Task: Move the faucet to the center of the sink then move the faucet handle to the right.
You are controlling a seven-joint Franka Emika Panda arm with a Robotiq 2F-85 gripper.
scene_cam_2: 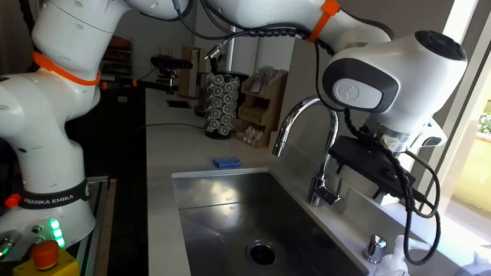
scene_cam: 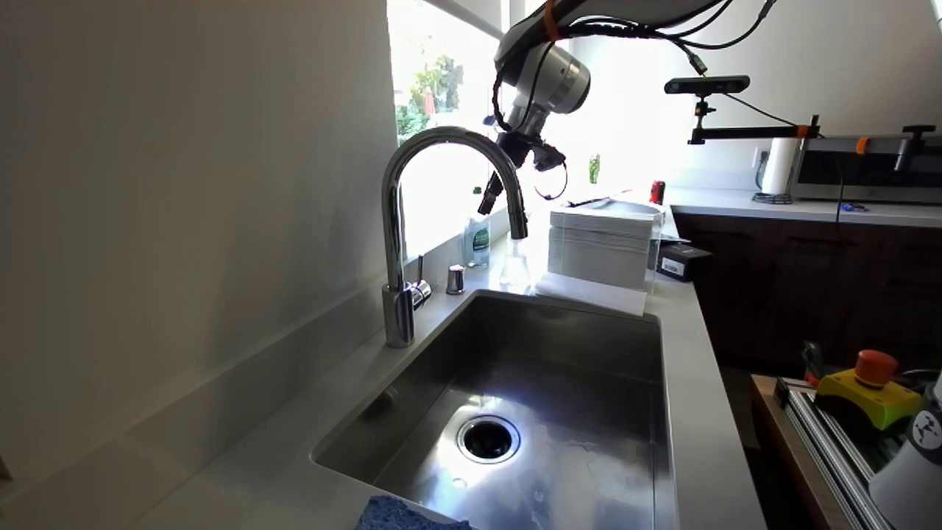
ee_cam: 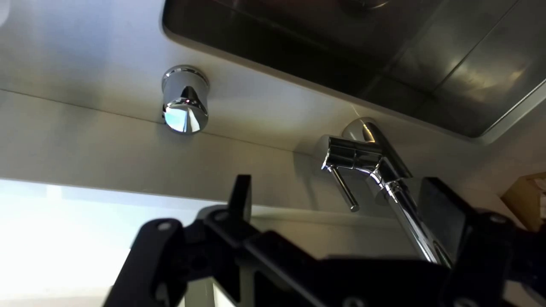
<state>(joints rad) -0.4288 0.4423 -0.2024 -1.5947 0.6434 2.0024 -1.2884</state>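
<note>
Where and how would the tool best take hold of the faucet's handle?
Probably by the upper half of the handle, coming from above, on the side away from the faucet. In both exterior views the handle is a slim, nearly upright rod with a free tip; its lower end joins the faucet, which rises close beside it. The open tool could close across it.

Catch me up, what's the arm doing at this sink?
A white robot arm hangs near the tall chrome gooseneck faucet, its black two-fingered gripper open and holding nothing. The small, thin chrome lever handle shows between the jaws in the wrist view and stands upright in both exterior views. The spout arches over the rectangular stainless steel sink.
</note>
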